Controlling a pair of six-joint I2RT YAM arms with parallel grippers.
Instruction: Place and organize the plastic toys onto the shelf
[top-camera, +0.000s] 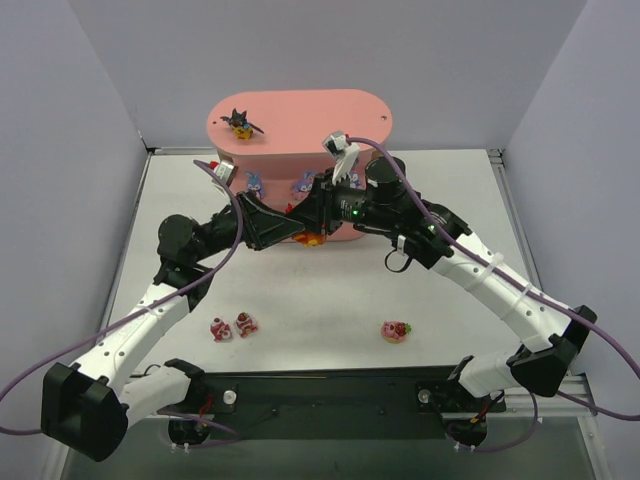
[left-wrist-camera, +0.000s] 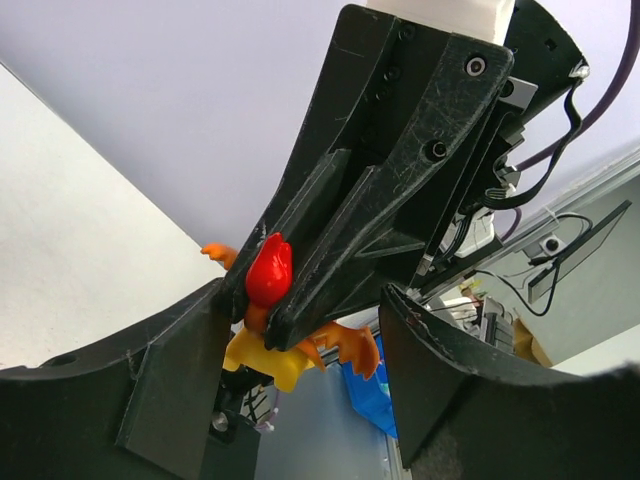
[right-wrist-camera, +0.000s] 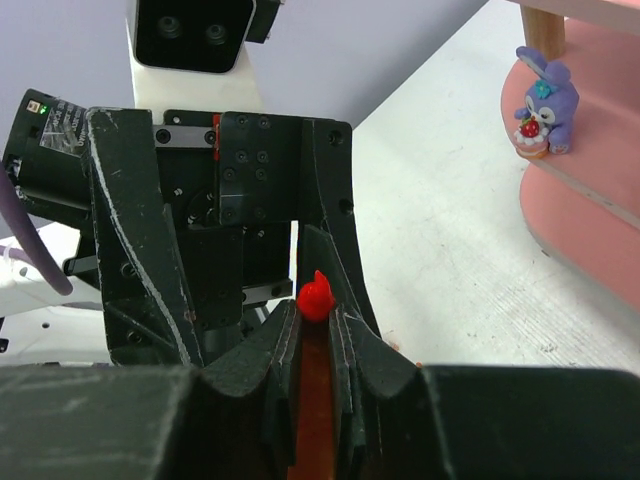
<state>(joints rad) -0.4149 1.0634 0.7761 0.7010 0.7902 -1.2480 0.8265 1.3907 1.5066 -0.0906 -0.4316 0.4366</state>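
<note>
The pink shelf stands at the back. A black bat toy is on its top board. Purple bunnies stand on a lower board; one shows in the right wrist view. My two grippers meet in front of the shelf. My right gripper is shut on the orange toy, which has a red tip. My left gripper is open, its jaws on either side of the right gripper's fingers and the toy. Three red-and-white toys lie on the table.
The shelf's lower board is close on the right in the right wrist view. Purple walls enclose the white table on three sides. A black rail runs along the near edge by the arm bases.
</note>
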